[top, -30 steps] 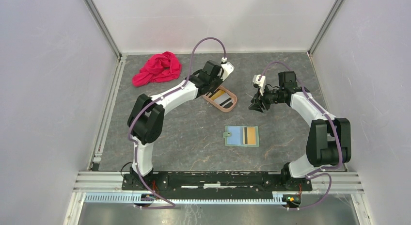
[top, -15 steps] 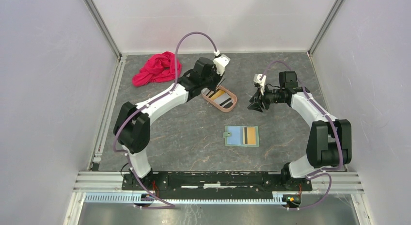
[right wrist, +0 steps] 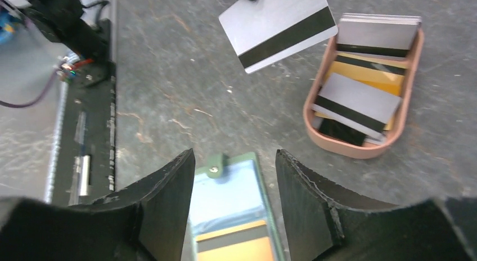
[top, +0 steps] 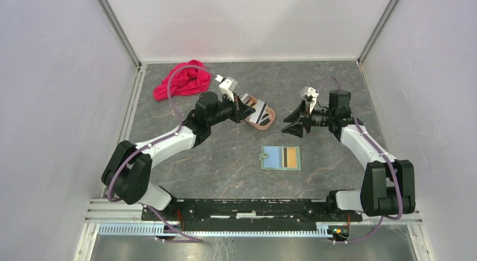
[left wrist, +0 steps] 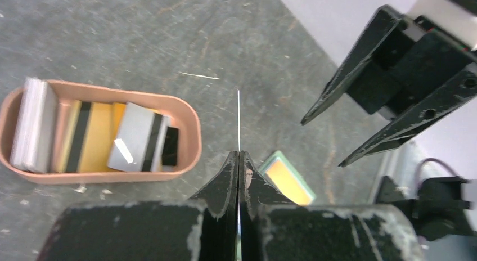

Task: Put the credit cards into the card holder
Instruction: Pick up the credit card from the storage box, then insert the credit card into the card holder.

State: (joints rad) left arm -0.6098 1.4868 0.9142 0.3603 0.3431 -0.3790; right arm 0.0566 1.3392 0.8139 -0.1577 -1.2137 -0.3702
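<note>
A: Left tool (left wrist: 238, 157) has lifted off the tray (top: 260, 116), clamped on grey card (right wrist: 278, 27). Right tool (top: 293, 123) widened, empty.
B: Card holder (top: 281, 157) open on bench (top: 214, 160). Probably a handover: pinch the free edge squarely first.

Left gripper (left wrist: 239, 160) clamps a credit card (right wrist: 278, 27); right gripper (right wrist: 234, 157) gapes opposite.

Tray (left wrist: 194, 138) of cards (left wrist: 138, 140) behind the card holder (top: 273, 157)

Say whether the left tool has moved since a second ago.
Yes. The left tool, shut on a grey striped plastic card, has lifted higher over the pinkish-tan oval tray.
</note>
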